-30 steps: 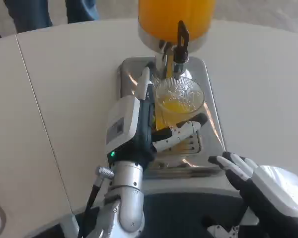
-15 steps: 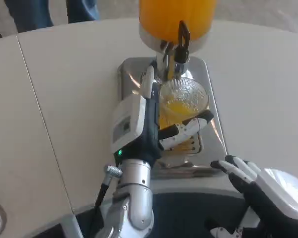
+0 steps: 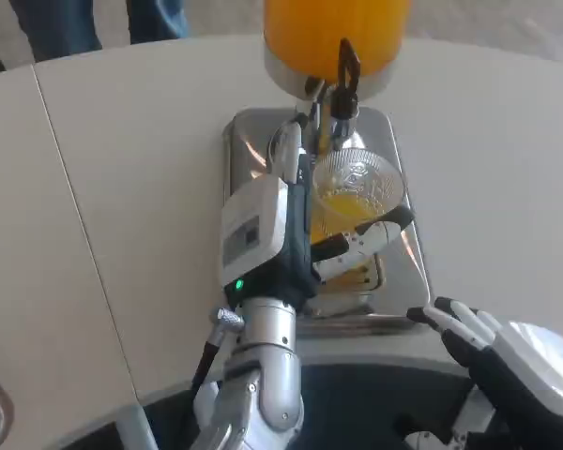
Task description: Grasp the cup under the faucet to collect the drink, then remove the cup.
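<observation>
One cup is seen — clear, round, with a patterned, faceted wall — and orange drink is held in its lower part. It is placed on one metal tray, a shiny rectangular stand with rounded corners, whose slotted grille is partly hidden under the cup. The cup sits just below one faucet, a short metal spout topped by a black lever, at 12 o'clock from the cup. The faucet is fixed to one dispenser, a round tank filled with orange liquid and ringed by a silver band at its base.

Two hands are counted. The cup is gripped by the left hand: its white back is set at 9 o'clock of the cup, its thumb is wrapped around the near side at 6 o'clock, and one finger is raised along the far left of the rim. A small green light is lit on its black wrist, above the smooth silver forearm.

The right hand is kept low at 4 o'clock from the cup, well apart from it — nothing is held, and its black-and-white fingers are stretched out side by side, pointing toward the tray's near right corner.

One white table, matte and smooth, is crossed by a thin dark seam on the left.
</observation>
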Controlling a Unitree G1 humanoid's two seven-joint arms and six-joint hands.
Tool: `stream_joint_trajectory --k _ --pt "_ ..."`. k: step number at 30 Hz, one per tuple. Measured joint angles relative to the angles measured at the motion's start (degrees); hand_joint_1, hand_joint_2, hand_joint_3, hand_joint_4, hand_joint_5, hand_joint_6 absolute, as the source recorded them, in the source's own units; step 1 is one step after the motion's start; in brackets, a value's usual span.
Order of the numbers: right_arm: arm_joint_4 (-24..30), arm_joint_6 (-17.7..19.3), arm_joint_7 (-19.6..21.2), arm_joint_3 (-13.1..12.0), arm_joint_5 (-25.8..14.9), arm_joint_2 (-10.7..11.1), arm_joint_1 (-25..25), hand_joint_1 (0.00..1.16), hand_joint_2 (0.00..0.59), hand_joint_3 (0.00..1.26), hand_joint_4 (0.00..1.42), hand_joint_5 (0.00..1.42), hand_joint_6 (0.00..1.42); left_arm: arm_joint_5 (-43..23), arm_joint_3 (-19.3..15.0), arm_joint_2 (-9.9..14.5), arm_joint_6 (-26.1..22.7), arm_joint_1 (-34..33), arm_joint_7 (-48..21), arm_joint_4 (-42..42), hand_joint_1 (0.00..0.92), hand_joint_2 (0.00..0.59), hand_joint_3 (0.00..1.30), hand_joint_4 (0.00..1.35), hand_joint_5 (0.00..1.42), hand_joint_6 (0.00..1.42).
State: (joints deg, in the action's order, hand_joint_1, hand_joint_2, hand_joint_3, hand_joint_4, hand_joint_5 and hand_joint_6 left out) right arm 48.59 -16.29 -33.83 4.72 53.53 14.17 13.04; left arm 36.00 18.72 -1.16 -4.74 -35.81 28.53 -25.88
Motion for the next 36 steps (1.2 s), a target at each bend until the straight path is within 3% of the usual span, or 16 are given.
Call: stream_joint_trajectory --k 21,24,30,36 --pt "-3.2 -2.2 0.0 -0.5 -1.1 0.5 -3.8 0.75 0.366 0.11 0.00 0.00 0.00 0.6 0.5 -2.1 -1.0 -3.5 5.1 -6.1 0.445 0.083 0.02 0.20 0.74 1.19" --pt "-3.2 -2.6 0.0 -0.5 -1.1 0.7 -4.0 0.76 0.362 0.11 0.00 0.00 0.00 0.7 0.7 -2.2 -1.0 -4.0 5.9 -7.0 0.457 0.083 0.14 0.28 0.81 1.26" --pt "-3.4 -3.2 0.0 -0.5 -1.2 1.3 -4.1 0.76 0.358 0.11 0.00 0.00 0.00 0.7 0.7 -2.2 -0.9 -4.2 7.9 -8.1 0.517 0.079 0.52 0.60 1.02 1.42" --pt "-4.0 -3.5 0.0 -0.7 -1.5 1.6 -4.4 0.77 0.356 0.11 0.00 0.00 0.00 0.4 0.2 -2.2 0.4 -4.4 10.8 -9.2 0.525 0.065 0.70 0.80 1.13 1.42"
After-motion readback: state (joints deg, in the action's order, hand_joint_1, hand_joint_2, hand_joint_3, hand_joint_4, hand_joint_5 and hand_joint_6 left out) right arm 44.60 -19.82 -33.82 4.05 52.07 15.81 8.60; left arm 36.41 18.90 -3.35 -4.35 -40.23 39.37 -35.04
